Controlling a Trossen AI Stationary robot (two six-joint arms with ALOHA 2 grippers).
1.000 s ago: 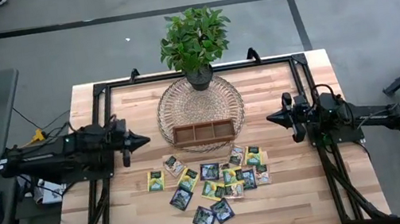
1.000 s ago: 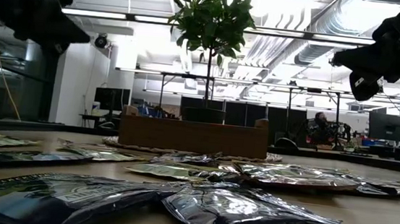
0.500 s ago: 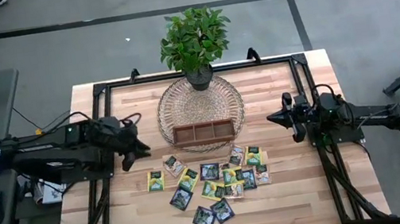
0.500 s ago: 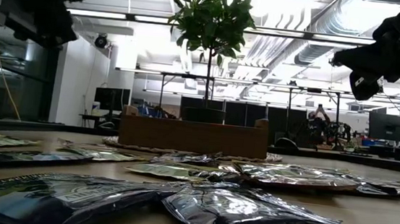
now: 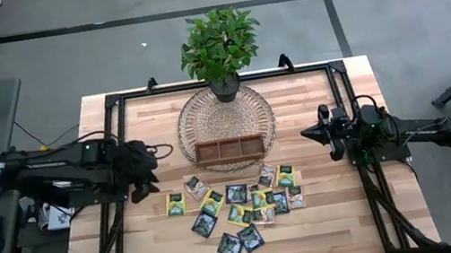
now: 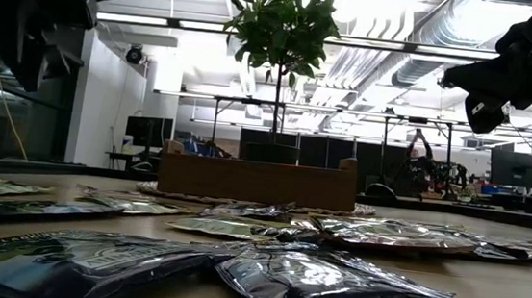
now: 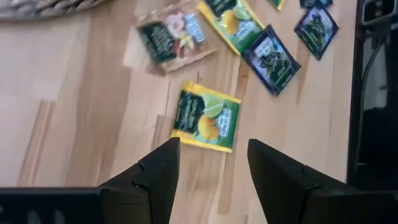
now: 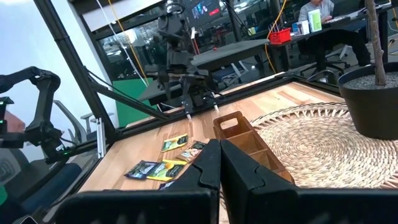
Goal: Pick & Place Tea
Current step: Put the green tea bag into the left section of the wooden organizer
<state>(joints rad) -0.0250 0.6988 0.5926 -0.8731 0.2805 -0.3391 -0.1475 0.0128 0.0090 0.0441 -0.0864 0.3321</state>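
Note:
Several tea sachets point(image 5: 238, 206), yellow-green, dark blue and green, lie flat and scattered on the wooden table in front of a brown wooden tray point(image 5: 229, 150). My left gripper point(image 5: 147, 168) hangs over the table's left part, tipped downward and open, touching nothing. Its wrist view shows the open fingers of my left gripper point(image 7: 212, 149) above a yellow-green sachet point(image 7: 206, 117) lying on the wood. My right gripper point(image 5: 307, 134) waits level at the table's right, shut and empty; in its own wrist view the right gripper point(image 8: 217, 149) points toward the tray point(image 8: 245, 134).
The tray stands on the near rim of a round woven mat point(image 5: 223, 113), which also bears a potted plant point(image 5: 219, 46). A black metal frame point(image 5: 109, 104) runs along the table's edges. Bare wood lies to the left of the sachets.
My left gripper has tipped from level to pointing steeply down at the table and has opened its fingers. Its tips have drawn back a little toward the table's left edge. The sachets and my right arm have kept still.

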